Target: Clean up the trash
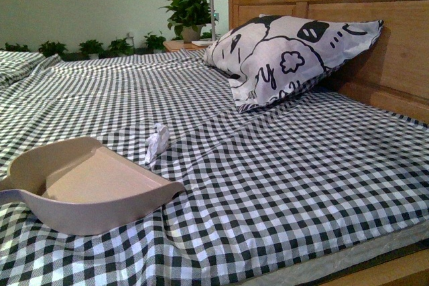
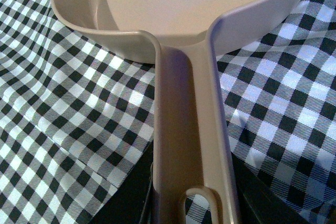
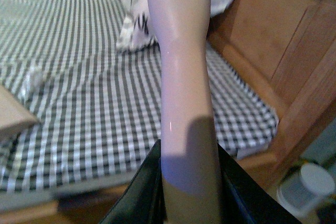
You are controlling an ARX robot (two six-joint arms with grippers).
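Observation:
The trash point(image 1: 157, 143), a small crumpled white scrap, lies on the checked bedsheet just beyond the far lip of the beige dustpan point(image 1: 87, 185). The dustpan rests on the sheet at the front left. My left gripper point(image 2: 191, 203) is shut on the dustpan handle point(image 2: 184, 129); neither gripper shows in the front view. My right gripper point(image 3: 189, 192) is shut on the pale brush handle point(image 3: 184, 77), held over the bed's near edge. The brush head is out of view. In the right wrist view the trash point(image 3: 31, 78) is a white blur beside the dustpan's edge point(image 3: 13, 116).
A large white pillow point(image 1: 288, 51) with black cartoon print leans on the wooden headboard point(image 1: 375, 38) at the back right. Potted plants point(image 1: 189, 11) stand behind the bed. A white round container point(image 3: 310, 187) sits on the floor off the bed's edge.

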